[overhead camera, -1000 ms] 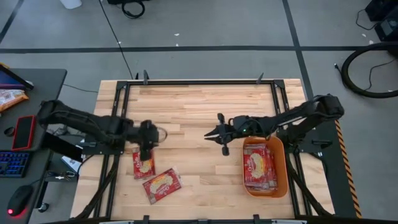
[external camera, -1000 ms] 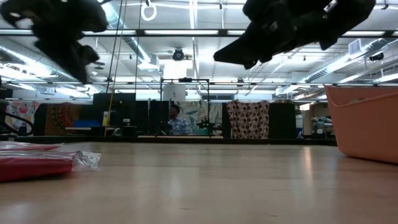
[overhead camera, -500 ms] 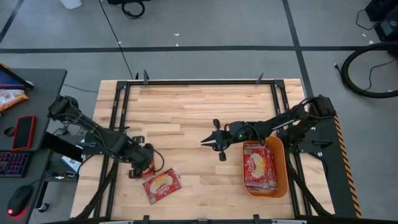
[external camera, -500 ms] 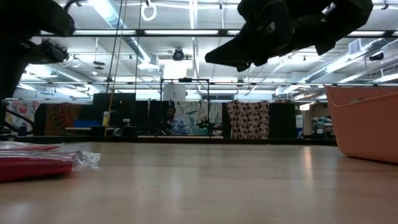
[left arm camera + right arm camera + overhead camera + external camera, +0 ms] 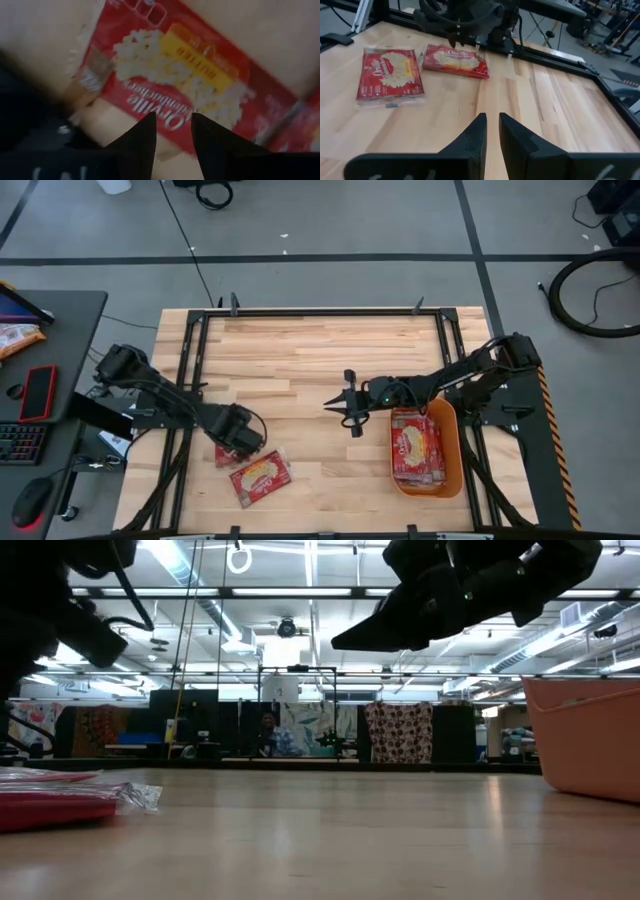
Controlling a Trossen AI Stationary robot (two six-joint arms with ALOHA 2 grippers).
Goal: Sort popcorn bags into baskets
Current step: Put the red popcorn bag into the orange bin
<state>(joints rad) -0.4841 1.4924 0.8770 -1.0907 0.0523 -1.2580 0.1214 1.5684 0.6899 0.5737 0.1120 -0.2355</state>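
Left pincer (image 5: 243, 442) low over popcorn bag (image 5: 226, 452)

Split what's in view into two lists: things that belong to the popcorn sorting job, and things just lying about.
Part of the job:
- popcorn bag under the left gripper
- second popcorn bag beside it on the table
- popcorn bags in the basket
- orange basket
- right gripper, above the mid table

Lying about:
- snack bag, phone, keyboard and mouse on the side desk

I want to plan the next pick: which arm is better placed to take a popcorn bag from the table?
The left. Its end effector is directly over a popcorn bag, fingers open. The right end effector hangs mid-table, away from both bags.
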